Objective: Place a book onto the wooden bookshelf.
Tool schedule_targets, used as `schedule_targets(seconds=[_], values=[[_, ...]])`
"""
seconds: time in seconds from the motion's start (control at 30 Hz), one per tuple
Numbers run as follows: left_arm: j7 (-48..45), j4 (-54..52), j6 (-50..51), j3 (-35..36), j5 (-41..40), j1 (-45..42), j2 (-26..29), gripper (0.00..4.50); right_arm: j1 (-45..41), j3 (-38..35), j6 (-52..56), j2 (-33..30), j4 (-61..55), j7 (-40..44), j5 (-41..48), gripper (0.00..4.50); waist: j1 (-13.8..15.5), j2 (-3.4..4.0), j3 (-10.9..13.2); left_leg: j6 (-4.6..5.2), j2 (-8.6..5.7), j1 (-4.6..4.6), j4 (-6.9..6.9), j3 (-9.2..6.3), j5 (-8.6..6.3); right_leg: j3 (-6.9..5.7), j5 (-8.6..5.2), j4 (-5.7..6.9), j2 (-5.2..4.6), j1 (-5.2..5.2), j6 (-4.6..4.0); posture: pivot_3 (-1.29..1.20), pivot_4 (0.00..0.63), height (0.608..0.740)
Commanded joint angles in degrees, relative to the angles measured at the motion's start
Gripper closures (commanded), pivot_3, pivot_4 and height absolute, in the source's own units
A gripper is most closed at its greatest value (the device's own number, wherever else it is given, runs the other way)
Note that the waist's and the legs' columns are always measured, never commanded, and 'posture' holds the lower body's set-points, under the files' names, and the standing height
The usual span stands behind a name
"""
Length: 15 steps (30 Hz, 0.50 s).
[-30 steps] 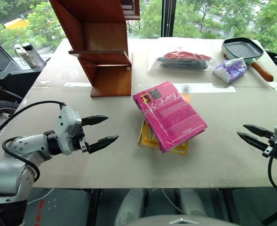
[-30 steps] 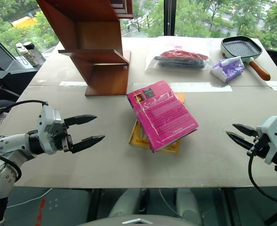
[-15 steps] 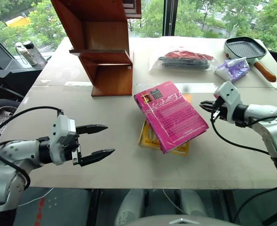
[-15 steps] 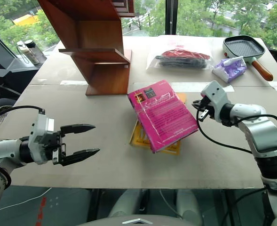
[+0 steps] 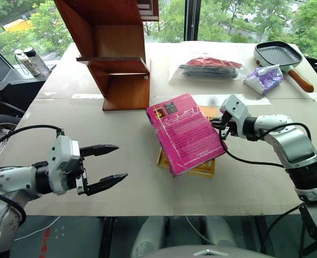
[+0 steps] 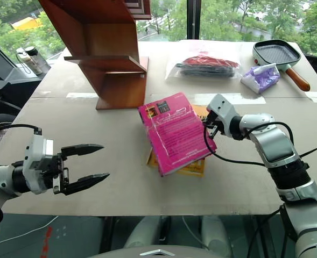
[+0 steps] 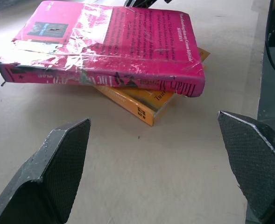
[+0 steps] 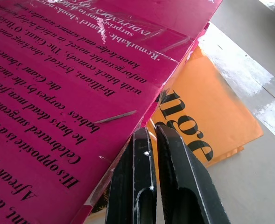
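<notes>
Right gripper [image 5: 221, 130], jaws clenched, is now pushing the pink book's [image 5: 184, 133] right edge, shifting it left over the yellow book [image 5: 200, 169]; left gripper [image 5: 111, 163] is staying spread wide near the table's [image 5: 67, 113] front-left edge.

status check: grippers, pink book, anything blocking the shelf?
Left gripper open, clear of the books. Right gripper shut, tips at the pink book's edge, not gripping it. Book lies on the orange book. Shelf unblocked.

Table [image 5: 67, 140] carries wooden bookshelf [image 5: 118, 59], orange book [image 5: 201, 167], bagged item [image 5: 209, 68], pan [image 5: 279, 55].
</notes>
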Motion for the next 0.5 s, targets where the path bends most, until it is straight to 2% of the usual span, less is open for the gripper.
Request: schedule_targets(seconds=[0.03, 0.3, 0.5], values=[[0.4, -2.1, -0.9, 2.1, -1.4, 0.6, -0.3, 0.0, -1.3, 0.0, 0.4, 0.7, -2.8, 0.1, -0.2, 4.44, 0.0, 0.0, 0.0, 0.0, 0.0, 0.0, 0.0, 0.0, 0.0, 0.0, 0.0, 0.0, 0.0, 0.0, 0.0, 0.0, 0.15, 0.74], [0.3, -1.3, -1.5, 2.6, -1.1, 1.5, -0.6, 0.0, -2.2, 1.5, 2.5, 4.3, -4.2, -0.8, -0.9, 4.44, -0.1, 0.01, 0.0, -0.03, 0.02, 0.0, -0.01, 0.0, -0.02, 0.0, 0.01, 0.0, 0.01, -0.01, -0.01, 0.0, 0.15, 0.74], [1.3, -0.7, -1.0, 2.7, -1.1, 1.4, -1.0, 0.0, -2.1, 1.1, 2.1, 4.6, -3.9, -1.2, -1.3, 4.44, 0.0, 0.01, 0.0, -0.04, 0.01, 0.0, 0.0, 0.0, -0.02, -0.01, 0.01, 0.0, 0.03, -0.03, -0.02, 0.0, 0.15, 0.74]])
